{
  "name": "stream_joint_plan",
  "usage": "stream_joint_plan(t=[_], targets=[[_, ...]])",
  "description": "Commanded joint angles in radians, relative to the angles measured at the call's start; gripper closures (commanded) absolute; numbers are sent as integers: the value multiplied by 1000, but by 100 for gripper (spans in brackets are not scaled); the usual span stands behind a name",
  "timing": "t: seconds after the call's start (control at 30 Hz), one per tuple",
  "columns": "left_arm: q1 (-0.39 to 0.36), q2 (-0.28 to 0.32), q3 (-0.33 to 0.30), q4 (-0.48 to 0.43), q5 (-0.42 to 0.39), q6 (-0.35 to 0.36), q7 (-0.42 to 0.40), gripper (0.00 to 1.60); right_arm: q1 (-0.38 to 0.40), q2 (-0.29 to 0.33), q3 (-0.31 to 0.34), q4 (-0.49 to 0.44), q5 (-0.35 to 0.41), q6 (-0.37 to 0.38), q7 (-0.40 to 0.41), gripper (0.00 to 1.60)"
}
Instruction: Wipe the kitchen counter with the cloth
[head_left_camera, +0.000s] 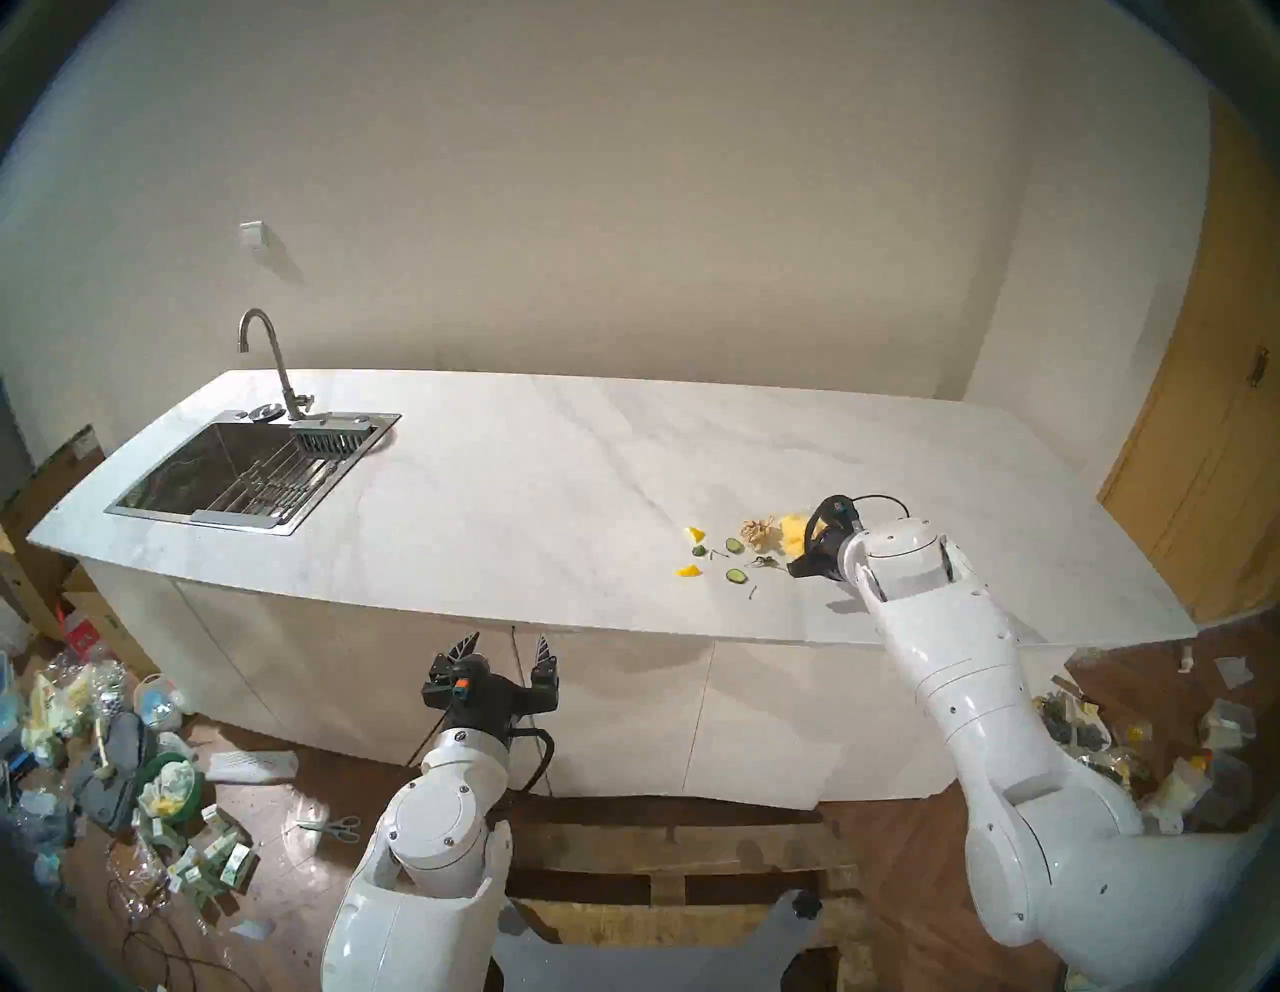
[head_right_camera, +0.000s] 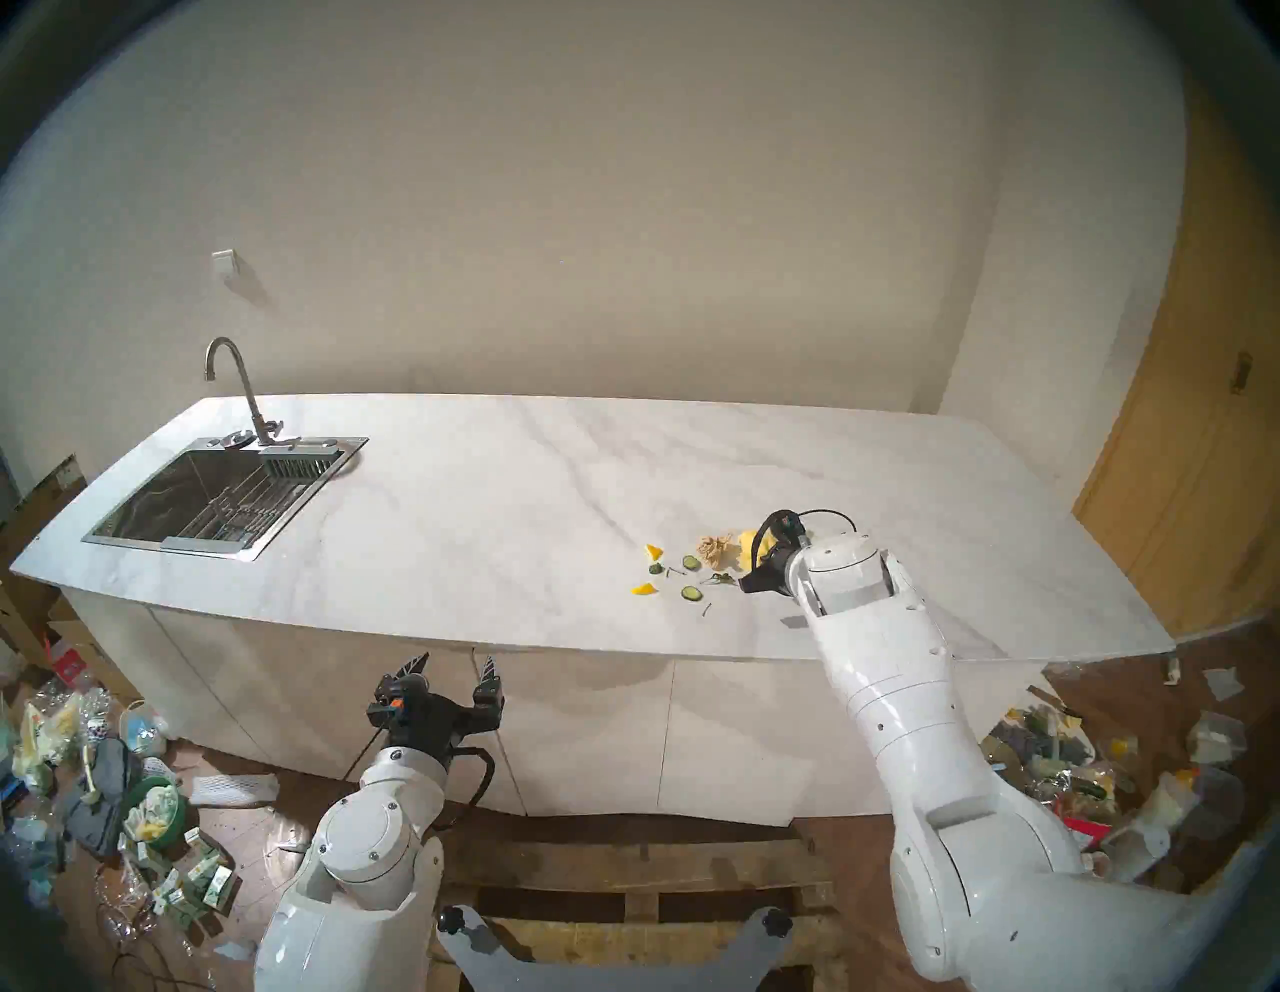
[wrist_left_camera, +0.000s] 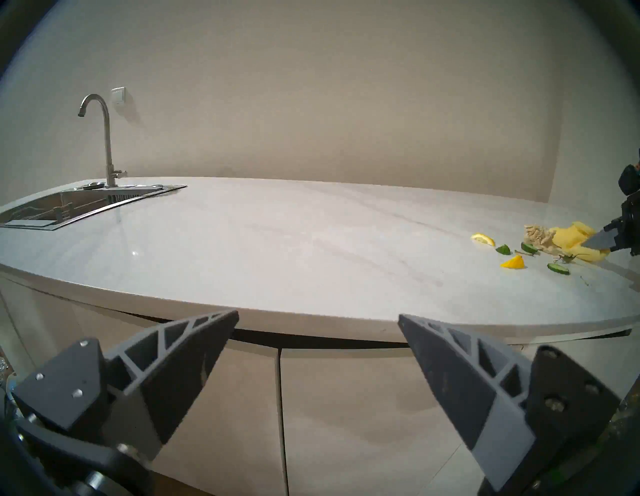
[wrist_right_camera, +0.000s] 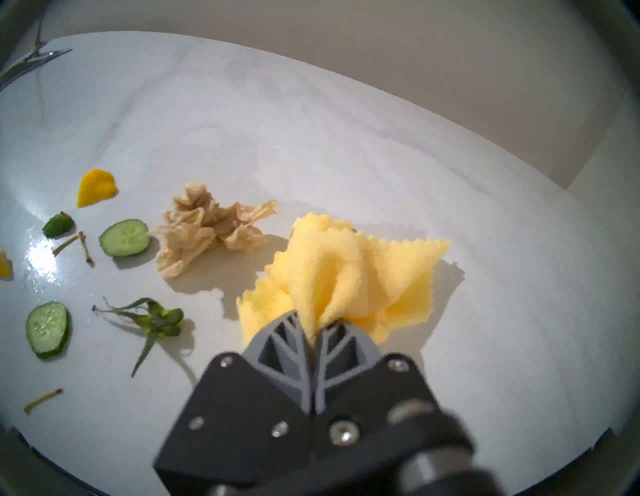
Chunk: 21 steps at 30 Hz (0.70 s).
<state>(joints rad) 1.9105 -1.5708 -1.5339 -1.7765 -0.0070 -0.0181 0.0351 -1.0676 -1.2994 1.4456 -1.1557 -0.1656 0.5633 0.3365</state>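
The bright yellow cloth (wrist_right_camera: 349, 277) lies bunched on the white marble-look kitchen counter (head_left_camera: 526, 499), right of centre. My right gripper (wrist_right_camera: 315, 330) is shut on the cloth's near fold, which puckers up between the grey fingers. From the head views the cloth (head_left_camera: 795, 535) (head_right_camera: 751, 546) shows only partly past the right gripper (head_left_camera: 807, 547). The left wrist view shows the cloth (wrist_left_camera: 571, 239) at its far right. My left gripper (head_left_camera: 503, 648) (wrist_left_camera: 318, 318) hangs open below the counter's front edge, before the cabinet fronts, holding nothing.
Just left of the cloth lie a beige crumpled heap (wrist_right_camera: 207, 228), cucumber slices (wrist_right_camera: 124, 238), yellow fruit wedges (wrist_right_camera: 96, 187), green stems (wrist_right_camera: 152, 318) and small twigs. A steel sink (head_left_camera: 235, 478) with faucet (head_left_camera: 273, 360) sits at the counter's left end. Clutter covers the floor on both sides.
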Motion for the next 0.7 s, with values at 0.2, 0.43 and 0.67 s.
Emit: stream_joint_plan(t=[0.2, 0.43, 0.67], targets=[[-5, 1, 2, -25, -1, -5, -4, 0, -130, 109, 28, -250, -33, 68, 16, 160], [-5, 1, 2, -25, -1, -5, -4, 0, -189, 130, 2, -295, -35, 83, 77, 160], [-5, 1, 3, -25, -2, -5, -4, 0, -272, 129, -42, -387, -42, 128, 121, 160]])
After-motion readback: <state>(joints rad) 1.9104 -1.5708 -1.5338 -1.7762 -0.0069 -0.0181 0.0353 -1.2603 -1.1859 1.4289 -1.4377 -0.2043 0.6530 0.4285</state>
